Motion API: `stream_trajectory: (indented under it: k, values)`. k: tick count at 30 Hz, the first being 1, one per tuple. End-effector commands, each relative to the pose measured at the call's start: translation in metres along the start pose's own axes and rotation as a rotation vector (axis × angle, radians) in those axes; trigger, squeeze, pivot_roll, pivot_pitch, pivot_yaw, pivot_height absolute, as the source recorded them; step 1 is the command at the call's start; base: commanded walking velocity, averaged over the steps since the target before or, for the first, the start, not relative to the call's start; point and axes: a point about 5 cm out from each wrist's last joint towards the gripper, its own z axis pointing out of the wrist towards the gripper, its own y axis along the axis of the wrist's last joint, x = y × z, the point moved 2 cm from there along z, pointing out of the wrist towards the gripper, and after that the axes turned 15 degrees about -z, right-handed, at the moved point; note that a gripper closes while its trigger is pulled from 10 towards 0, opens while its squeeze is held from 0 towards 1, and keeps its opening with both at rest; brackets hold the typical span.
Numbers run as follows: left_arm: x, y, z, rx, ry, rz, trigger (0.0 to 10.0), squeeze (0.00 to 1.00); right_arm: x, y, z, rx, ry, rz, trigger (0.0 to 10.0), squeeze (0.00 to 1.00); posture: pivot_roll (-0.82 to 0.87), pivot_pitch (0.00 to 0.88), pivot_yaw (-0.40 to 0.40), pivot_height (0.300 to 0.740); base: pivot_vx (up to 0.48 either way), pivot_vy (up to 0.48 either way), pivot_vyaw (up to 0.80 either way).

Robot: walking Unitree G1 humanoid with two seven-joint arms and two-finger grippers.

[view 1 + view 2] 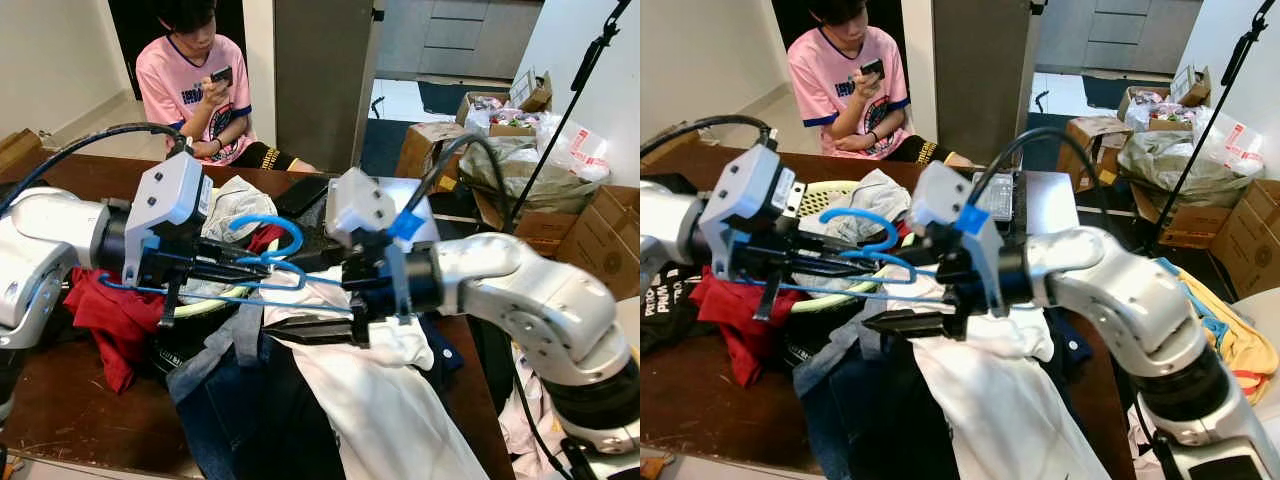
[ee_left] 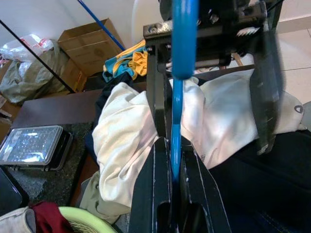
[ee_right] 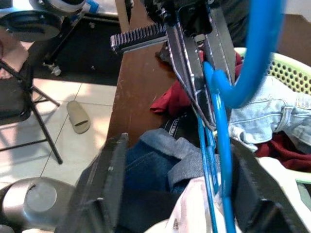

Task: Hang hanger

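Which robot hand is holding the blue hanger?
The left gripper: its fingers are pinched shut on the hanger. The right gripper is open, its fingers spread either side of the hanger.

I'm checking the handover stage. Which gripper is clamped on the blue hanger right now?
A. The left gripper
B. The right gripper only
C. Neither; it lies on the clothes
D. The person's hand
A: the left gripper has its fingers shut on the blue hanger, while the right gripper stands open around the hanger's wires.
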Motion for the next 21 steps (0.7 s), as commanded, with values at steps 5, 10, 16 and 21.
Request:
stream_trajectory:
  k: [5,10,16,21]
  values:
    - [-0.0009,0.0019,0.0075,-0.011,-0.012,0.018,10.0,0.00,0.0009,-0.0025,0.0043,0.015,-0.021,0.026,0.0,0.00,0.03,0.023,0.000,0.740,0.000,0.000,0.00]
    - [-0.0030,0.0032,0.0096,-0.021,-0.019,0.018,10.0,0.00,-0.0005,-0.0032,0.0038,0.024,-0.031,0.026,0.0,0.00,0.03,0.025,-0.003,0.740,0.000,0.000,0.00]
    - [-0.0049,0.0038,0.0111,-0.026,-0.029,0.017,10.0,0.00,-0.0018,-0.0029,0.0035,0.025,-0.040,0.023,0.0,0.00,0.03,0.026,-0.004,0.740,0.000,0.000,0.00]
    - [-0.0054,0.0048,0.0088,-0.030,-0.034,0.004,10.0,0.00,-0.0034,-0.0036,0.0021,0.030,-0.052,0.016,0.0,0.00,0.02,0.025,-0.004,0.740,0.000,0.000,0.00]
